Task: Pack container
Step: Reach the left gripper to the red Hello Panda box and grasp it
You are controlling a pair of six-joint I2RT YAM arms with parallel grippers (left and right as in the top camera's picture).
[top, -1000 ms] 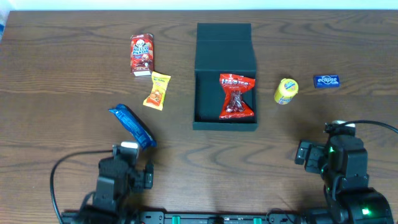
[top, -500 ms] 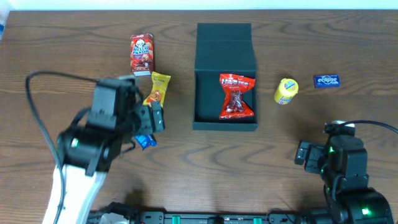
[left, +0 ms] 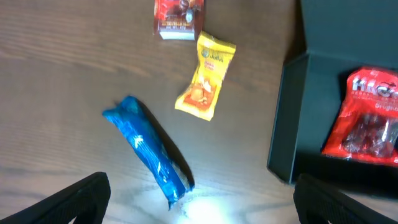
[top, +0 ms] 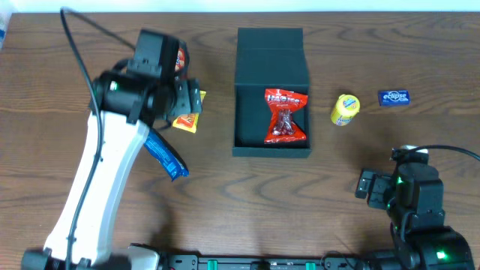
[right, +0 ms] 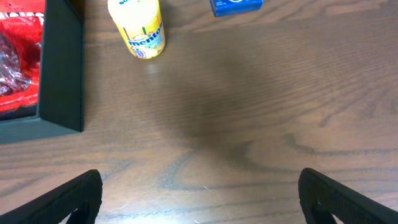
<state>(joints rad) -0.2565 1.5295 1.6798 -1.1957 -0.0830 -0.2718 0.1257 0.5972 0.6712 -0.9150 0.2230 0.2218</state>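
**Q:** Which way does the container (top: 271, 152) lie from the left pincer (left: 200, 182)?
**A:** To that pincer's right, well apart from its fingers (left: 81, 199). It is a dark box standing open, with its flap lid (top: 271, 52) laid back on the far side and its long axis running away from the robot. The left pincer is spread wide and holds nothing.

**Q:** What lies nearest the gap between those fingers?
**A:** In the wrist view it is the blue packet (left: 152, 152), just ahead of the gap. Its long axis runs aslant, from far-left to near-right. A turn of the wrist would probably be needed to pinch it across its narrow side. Farther ahead lie the yellow packet (left: 206, 84) and then the red carton (left: 179, 15).

**Q:** And the right pincer (right: 199, 182)?
**A:** It is likewise spread wide and empty. The Mentos bottle (right: 140, 28) lies ahead and to its left, and the blue Eclipse pack (right: 236, 5) lies ahead. The container's corner is farther left.

**Q:** Which pincer is nearer the work?
**A:** The left is nearer the three items on its side of the container. The right is nearer the other two.

**Q:** The count?
**A:** There is one container, with one red sweet packet (top: 285, 116) inside it. Five items lie loose on the table (top: 225, 202), one of each kind: blue packet, yellow packet, red carton, Mentos bottle and Eclipse pack. There are two pincers.
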